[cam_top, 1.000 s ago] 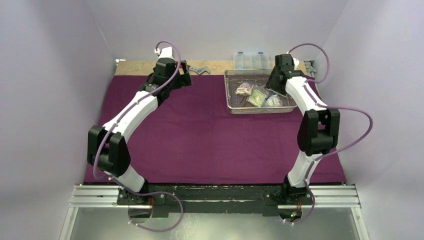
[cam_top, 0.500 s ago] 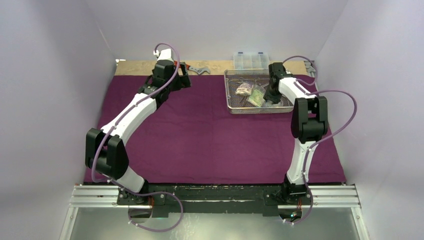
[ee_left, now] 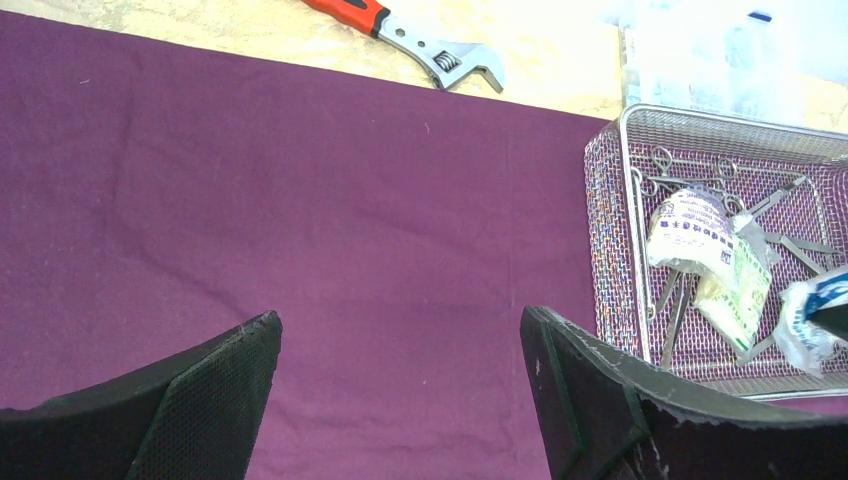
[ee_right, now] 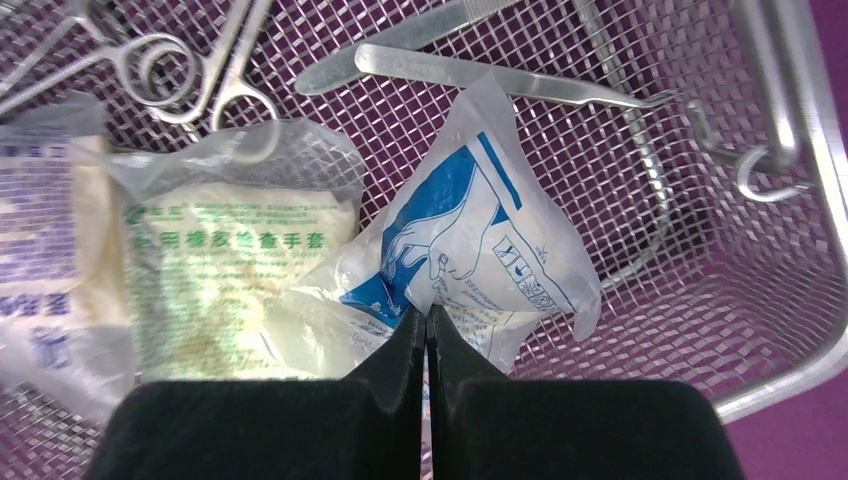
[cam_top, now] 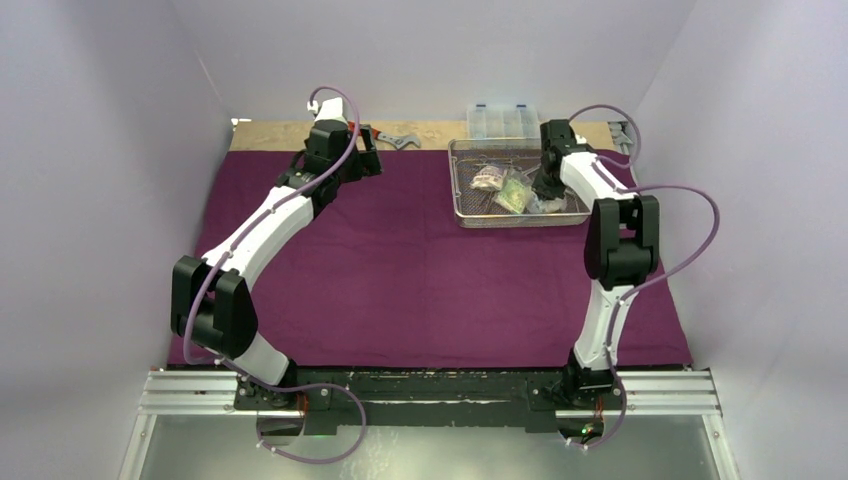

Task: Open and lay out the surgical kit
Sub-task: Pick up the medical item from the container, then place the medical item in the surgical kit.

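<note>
The dark-purple cloth [cam_top: 420,270] lies spread over the table. On its far right stands the wire-mesh tray [cam_top: 467,216] [ee_left: 608,250] [ee_right: 790,385] holding tweezers [ee_right: 500,72], scissor-like forceps [ee_right: 190,70] and three clear packets. My right gripper [ee_right: 427,315] [cam_top: 545,190] is inside the tray, shut on the crumpled edge of the blue-printed packet [ee_right: 470,250] [ee_left: 808,315]. Beside it lie a green-printed packet [ee_right: 235,280] and a white one [ee_right: 40,250] [ee_left: 690,225]. My left gripper [ee_left: 400,335] [cam_top: 368,160] hovers open over bare cloth at the far left, holding nothing.
A red-handled wrench [ee_left: 420,45] [cam_top: 390,138] lies on the wooden strip behind the cloth. A clear plastic compartment box [cam_top: 503,120] stands just behind the tray. White walls close in both sides.
My right arm reached down into the tray and its gripper closed on the blue-printed packet. The left arm shifted slightly and stays open.
</note>
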Controlling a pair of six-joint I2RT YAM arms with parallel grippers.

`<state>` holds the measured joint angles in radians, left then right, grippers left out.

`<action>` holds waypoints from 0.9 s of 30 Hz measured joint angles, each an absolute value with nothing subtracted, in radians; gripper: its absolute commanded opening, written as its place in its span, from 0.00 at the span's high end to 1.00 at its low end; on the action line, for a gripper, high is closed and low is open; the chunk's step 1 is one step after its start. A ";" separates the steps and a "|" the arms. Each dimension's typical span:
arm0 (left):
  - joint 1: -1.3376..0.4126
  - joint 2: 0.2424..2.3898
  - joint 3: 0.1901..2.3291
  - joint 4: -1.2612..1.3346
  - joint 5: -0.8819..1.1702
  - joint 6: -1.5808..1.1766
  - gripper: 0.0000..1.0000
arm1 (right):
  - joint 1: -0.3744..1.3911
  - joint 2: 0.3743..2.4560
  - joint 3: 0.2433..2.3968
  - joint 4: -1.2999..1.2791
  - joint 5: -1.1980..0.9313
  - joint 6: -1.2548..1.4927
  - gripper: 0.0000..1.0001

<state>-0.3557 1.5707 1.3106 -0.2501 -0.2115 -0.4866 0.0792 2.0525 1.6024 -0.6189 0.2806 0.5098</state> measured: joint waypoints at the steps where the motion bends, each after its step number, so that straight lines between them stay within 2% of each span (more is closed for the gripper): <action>1: -0.356 1.571 1.311 -0.250 -0.212 -0.487 0.12 | 0.079 2.038 1.602 -0.622 0.282 0.509 1.00; 12: -0.356 1.571 1.311 -0.250 -0.205 -0.487 0.12 | 0.079 1.762 1.574 -0.674 0.337 0.507 1.00; 21: -0.356 1.551 1.268 -0.252 -0.178 -0.491 0.13 | 0.077 1.415 1.191 -0.865 0.377 0.506 1.00; 27: -0.356 1.531 1.232 -0.260 -0.166 -0.502 0.13 | 0.072 1.277 0.997 -0.994 0.385 0.505 1.00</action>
<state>-0.3557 1.5307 1.2324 -0.2596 -0.1661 -0.5018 0.0715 1.2770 0.9966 -0.9936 0.3855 0.5049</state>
